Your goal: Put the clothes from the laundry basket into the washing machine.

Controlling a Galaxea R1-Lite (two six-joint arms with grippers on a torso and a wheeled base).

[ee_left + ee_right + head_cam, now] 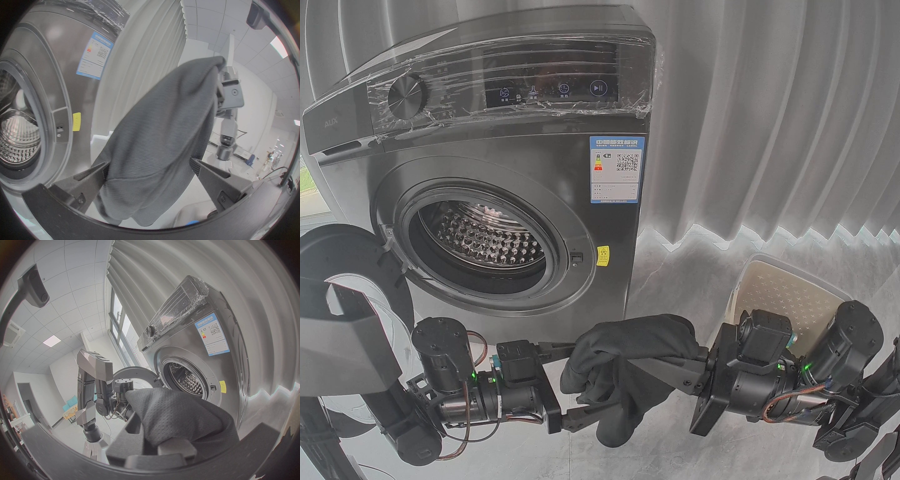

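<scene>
- Below the drum opening [487, 240] of the washing machine [506, 156], head view: a dark garment [631, 350] hangs between the two grippers, clear of the floor
- Head view, tools: the right gripper [640, 365] is pinched on the garment's right side; the left gripper [594, 375] has its fingers spread, one above and one below the cloth's left edge
- Head view, surroundings: the door [344, 269] is swung open to the left; the drum shows bare metal with no clothes visible; the laundry basket [794, 294] stands on the floor at the right, behind the right arm, and the part of its inside that shows holds nothing
- Left wrist view: the garment [168, 125] occupies the gap between the spread fingers [90, 178], touching both, with no squeeze evident; the drum opening [15, 137] is close by
- Right wrist view: the cloth [175, 415] is draped over and clamped between the close-set fingers [178, 447]; the drum opening [184, 380] lies beyond it, well apart
- Step in hand, as judged: carry phase, basket to drum; loading not yet done
- Next move calls for: raising the bundle to the height of the opening, carrying it leftward and forward through the port with the hanging tail clear of the lower seal, then release by the right gripper inside the drum; the left gripper must either close for support or stand clear
</scene>
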